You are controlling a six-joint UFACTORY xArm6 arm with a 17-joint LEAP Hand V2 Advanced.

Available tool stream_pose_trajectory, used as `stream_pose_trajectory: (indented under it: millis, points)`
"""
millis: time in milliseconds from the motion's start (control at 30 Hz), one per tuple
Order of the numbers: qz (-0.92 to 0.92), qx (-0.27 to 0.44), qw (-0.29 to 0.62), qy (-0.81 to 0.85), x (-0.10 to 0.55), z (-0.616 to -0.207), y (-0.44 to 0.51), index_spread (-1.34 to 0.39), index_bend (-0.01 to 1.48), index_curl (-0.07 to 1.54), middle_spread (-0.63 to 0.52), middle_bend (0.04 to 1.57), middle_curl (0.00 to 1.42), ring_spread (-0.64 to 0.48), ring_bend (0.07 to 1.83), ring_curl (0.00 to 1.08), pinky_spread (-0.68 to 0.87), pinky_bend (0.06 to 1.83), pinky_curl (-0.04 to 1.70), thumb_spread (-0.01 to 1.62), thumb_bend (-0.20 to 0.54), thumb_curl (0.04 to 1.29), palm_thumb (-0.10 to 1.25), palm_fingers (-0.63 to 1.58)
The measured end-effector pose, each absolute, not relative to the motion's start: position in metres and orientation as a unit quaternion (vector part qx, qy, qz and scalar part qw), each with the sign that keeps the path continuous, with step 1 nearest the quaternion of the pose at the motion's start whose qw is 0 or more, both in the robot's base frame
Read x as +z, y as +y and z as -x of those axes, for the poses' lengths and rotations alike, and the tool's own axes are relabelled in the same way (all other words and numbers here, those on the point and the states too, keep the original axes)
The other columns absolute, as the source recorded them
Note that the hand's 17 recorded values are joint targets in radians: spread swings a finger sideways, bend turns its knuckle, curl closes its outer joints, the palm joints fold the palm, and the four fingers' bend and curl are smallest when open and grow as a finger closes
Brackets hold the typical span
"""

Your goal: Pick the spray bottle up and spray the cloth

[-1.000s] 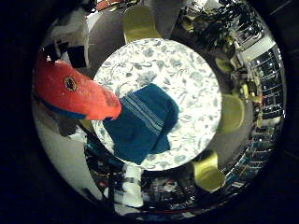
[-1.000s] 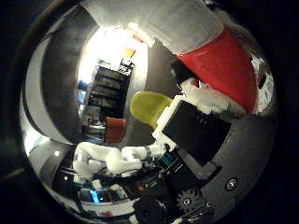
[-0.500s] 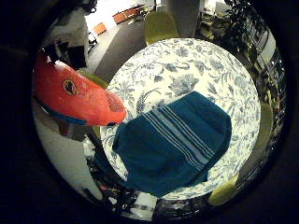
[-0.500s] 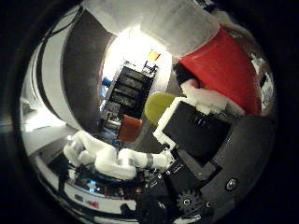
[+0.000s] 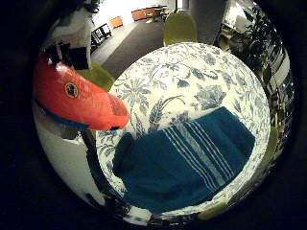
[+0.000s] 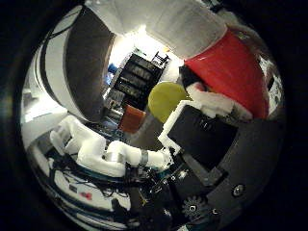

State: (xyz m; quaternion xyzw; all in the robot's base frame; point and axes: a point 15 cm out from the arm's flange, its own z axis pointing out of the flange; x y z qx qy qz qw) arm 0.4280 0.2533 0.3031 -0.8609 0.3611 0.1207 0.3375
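The spray bottle's red head (image 5: 79,98) sits close against my palm, with its white body (image 5: 60,158) above it. The thumb side view shows the same red head (image 6: 236,72) and white body (image 6: 183,24), with my right hand (image 6: 202,139) curled beside them. Its black and white fingers (image 6: 211,101) touch the head. The bottle's nozzle end hangs above a dark teal cloth (image 5: 187,163) with white stripes. The cloth lies flat on a round table with a floral cover (image 5: 192,76), near the table's edge.
Yellow-green chairs (image 5: 180,26) stand round the table, one (image 5: 98,74) just behind the bottle head. The robot's white arm (image 6: 106,154) and its base show in the thumb side view, along with dark shelving (image 6: 132,79) and an orange seat (image 6: 131,118).
The cloth and table fill more of the view than one second ago, so the hand with the bottle has come closer to them. The bottle keeps its place against the palm.
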Motion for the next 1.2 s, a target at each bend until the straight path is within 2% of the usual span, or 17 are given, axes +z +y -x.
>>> stream_pose_trajectory:
  millis: [300,500,600,700,867,900,967,1100,1200]
  points:
    - [0.863,0.118,0.334,0.362,0.294,-0.430,0.258,-0.19,1.10,0.78,-0.07,1.35,0.61,-0.15,1.46,0.58,-0.20,1.34,0.79,0.56,-0.023,0.93,1.08,1.21]
    - [0.859,0.118,0.344,0.360,0.297,-0.434,0.256,-0.19,1.10,0.78,-0.07,1.34,0.60,-0.15,1.45,0.58,-0.21,1.32,0.78,0.65,-0.026,0.90,1.01,1.21]
    - [0.856,0.115,0.355,0.358,0.299,-0.438,0.253,-0.20,1.03,0.76,-0.07,1.31,0.59,-0.15,1.43,0.56,-0.23,1.30,0.74,0.69,-0.037,0.86,0.95,1.20]
    - [0.855,0.117,0.354,0.360,0.296,-0.437,0.250,-0.23,0.86,0.73,-0.08,1.25,0.57,-0.14,1.40,0.54,-0.26,1.29,0.69,0.70,-0.038,0.81,0.91,1.16]
    - [0.855,0.142,0.330,0.375,0.261,-0.418,0.238,-0.31,0.46,0.70,-0.12,1.11,0.55,-0.17,1.31,0.52,-0.34,1.33,0.63,0.71,-0.040,0.73,0.84,0.97]
    - [0.855,0.143,0.328,0.375,0.260,-0.417,0.237,-0.32,0.31,0.67,-0.14,1.06,0.54,-0.18,1.31,0.52,-0.37,1.34,0.62,0.74,-0.034,0.71,0.84,0.88]
    - [0.857,0.144,0.325,0.373,0.259,-0.415,0.237,-0.35,0.18,0.64,-0.16,0.97,0.52,-0.18,1.29,0.51,-0.40,1.32,0.60,0.81,-0.031,0.67,0.83,0.72]
    - [0.866,0.142,0.310,0.365,0.254,-0.412,0.232,-0.36,0.19,0.58,-0.16,0.83,0.50,-0.16,1.19,0.49,-0.34,1.22,0.57,0.95,-0.033,0.58,0.77,0.33]
    - [0.869,0.140,0.306,0.362,0.253,-0.411,0.231,-0.35,0.23,0.55,-0.11,0.71,0.45,-0.12,1.02,0.43,-0.13,1.13,0.53,0.98,-0.039,0.51,0.71,0.13]
